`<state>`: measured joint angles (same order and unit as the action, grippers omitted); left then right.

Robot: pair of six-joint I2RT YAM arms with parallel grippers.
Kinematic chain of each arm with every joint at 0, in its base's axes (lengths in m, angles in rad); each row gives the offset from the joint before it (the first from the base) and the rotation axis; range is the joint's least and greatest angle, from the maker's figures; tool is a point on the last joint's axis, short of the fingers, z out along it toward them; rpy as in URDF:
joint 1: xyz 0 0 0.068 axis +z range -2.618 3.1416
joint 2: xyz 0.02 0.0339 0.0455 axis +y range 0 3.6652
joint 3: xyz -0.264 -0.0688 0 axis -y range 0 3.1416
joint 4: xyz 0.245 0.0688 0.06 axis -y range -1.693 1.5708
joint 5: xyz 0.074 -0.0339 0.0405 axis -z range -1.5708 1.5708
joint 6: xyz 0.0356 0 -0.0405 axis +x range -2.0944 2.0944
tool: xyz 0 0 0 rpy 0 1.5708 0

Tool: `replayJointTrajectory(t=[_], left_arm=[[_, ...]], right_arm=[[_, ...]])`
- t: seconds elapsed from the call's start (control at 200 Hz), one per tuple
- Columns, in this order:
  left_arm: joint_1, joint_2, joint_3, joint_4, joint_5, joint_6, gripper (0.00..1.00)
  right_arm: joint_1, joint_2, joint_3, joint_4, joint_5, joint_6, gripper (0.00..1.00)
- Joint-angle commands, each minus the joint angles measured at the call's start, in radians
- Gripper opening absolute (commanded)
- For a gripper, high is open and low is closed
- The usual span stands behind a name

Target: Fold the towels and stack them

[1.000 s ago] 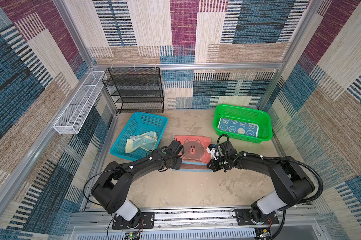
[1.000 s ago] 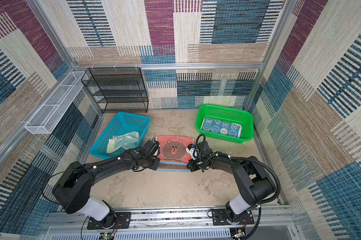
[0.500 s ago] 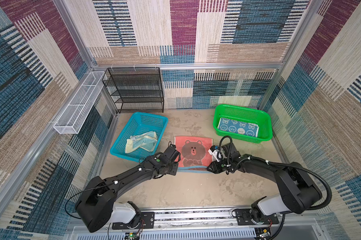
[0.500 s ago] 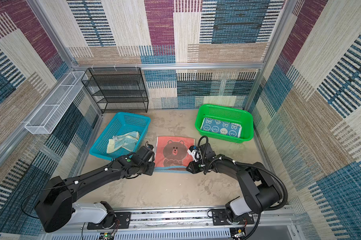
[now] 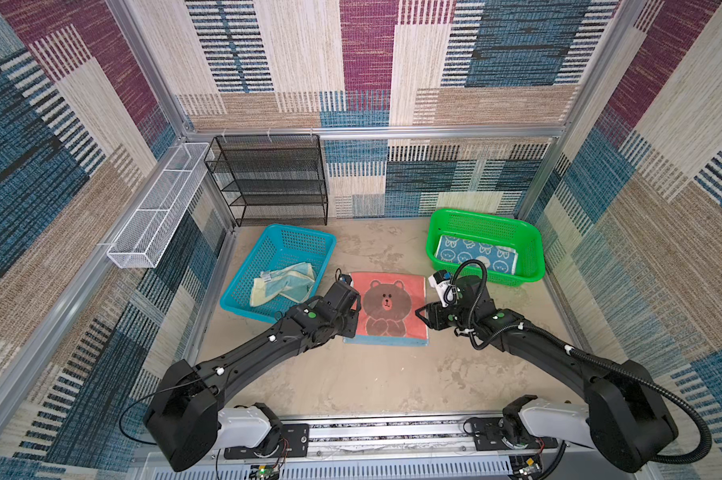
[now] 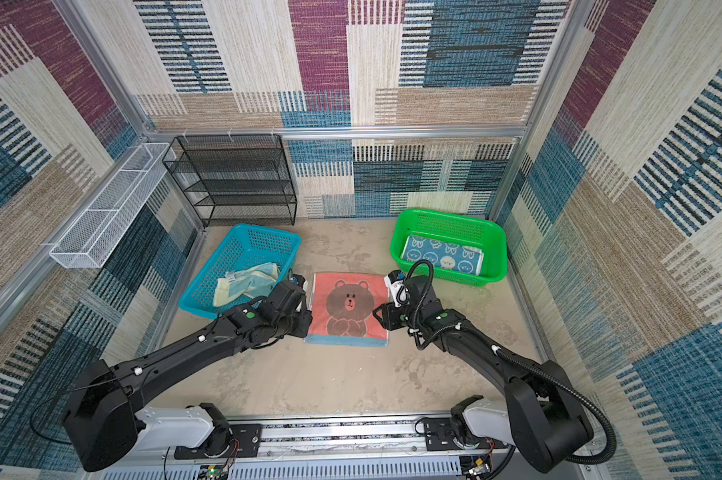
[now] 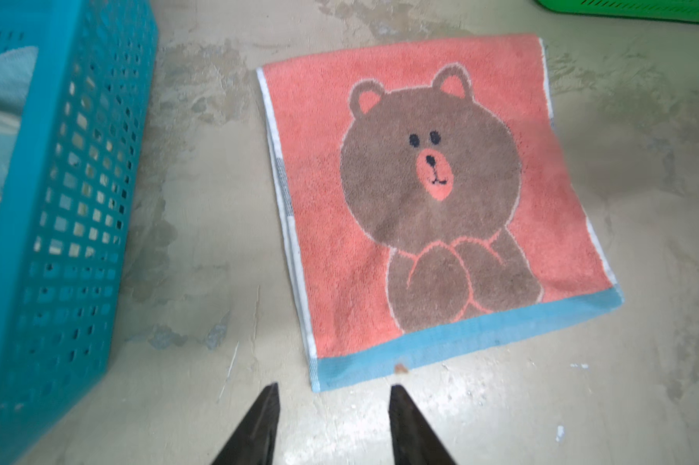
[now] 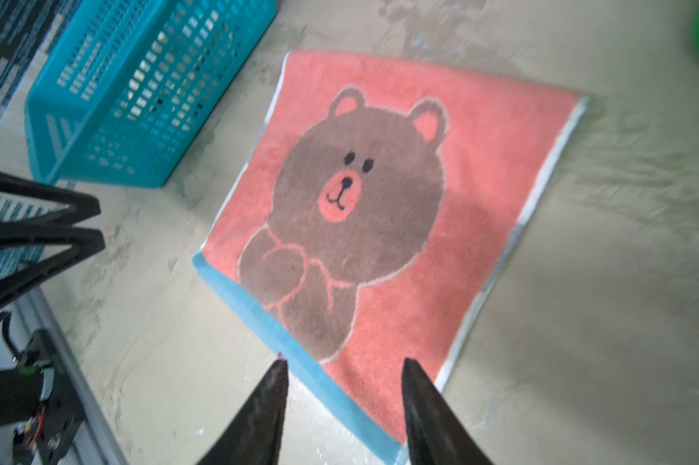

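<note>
While the left gripper (image 7: 334, 387) and right gripper (image 8: 344, 361) hover half-parted and empty beside the coral bear towel (image 5: 388, 307), folded square at centre frame in both top views, this fold looks complete. The next move likely calls for pinching its soft terry layers and lifting to the rigid green mesh basket (image 5: 482, 216), upper right, holding the flat rabbit-print towel (image 5: 475, 257); a crumpled cream towel (image 5: 282, 284) sits in the blue basket (image 5: 297, 232), centre left.

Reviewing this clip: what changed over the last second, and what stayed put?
The left gripper and right gripper both opened and let go of the coral bear towel, which now lies flat and folded on the table. The jaws stand empty at its near corners. Unchanged: the blue rabbit towel in the green basket, and the pale towel in the blue basket.
</note>
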<state>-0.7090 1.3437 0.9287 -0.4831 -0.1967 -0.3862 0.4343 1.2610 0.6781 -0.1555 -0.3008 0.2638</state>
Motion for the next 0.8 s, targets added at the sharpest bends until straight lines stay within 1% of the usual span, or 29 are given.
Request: replayJointTrajectory(t=[0.0, 0.035, 0.105, 0.16, 0.265, 0.391, 0.476, 0.601, 0.796], left_arm=[[0.021, 0.058, 0.053, 0.033, -0.013, 0.052, 0.52], [0.033, 0.084, 0.075, 0.035, -0.006, 0.058, 0.54], [0.058, 0.144, 0.127, 0.035, 0.008, 0.066, 0.55], [0.073, 0.193, 0.173, 0.027, 0.015, 0.075, 0.56], [0.091, 0.280, 0.251, 0.022, 0.009, 0.089, 0.56], [0.119, 0.373, 0.324, 0.023, 0.034, 0.091, 0.56], [0.142, 0.434, 0.370, 0.021, 0.060, 0.093, 0.55], [0.165, 0.515, 0.435, 0.015, 0.066, 0.102, 0.55], [0.193, 0.606, 0.512, 0.013, 0.089, 0.096, 0.54]], right_arm=[[0.000, 0.045, 0.050, 0.066, 0.141, 0.058, 0.49], [0.000, 0.069, 0.066, 0.074, 0.157, 0.055, 0.49], [-0.002, 0.125, 0.111, 0.070, 0.232, 0.075, 0.49], [-0.006, 0.185, 0.164, 0.035, 0.287, 0.106, 0.49], [-0.013, 0.300, 0.244, 0.005, 0.326, 0.099, 0.50], [-0.038, 0.407, 0.302, 0.000, 0.367, 0.118, 0.50], [-0.069, 0.453, 0.314, 0.033, 0.333, 0.119, 0.50], [-0.106, 0.505, 0.332, 0.070, 0.297, 0.113, 0.50], [-0.120, 0.548, 0.364, 0.108, 0.262, 0.089, 0.49]])
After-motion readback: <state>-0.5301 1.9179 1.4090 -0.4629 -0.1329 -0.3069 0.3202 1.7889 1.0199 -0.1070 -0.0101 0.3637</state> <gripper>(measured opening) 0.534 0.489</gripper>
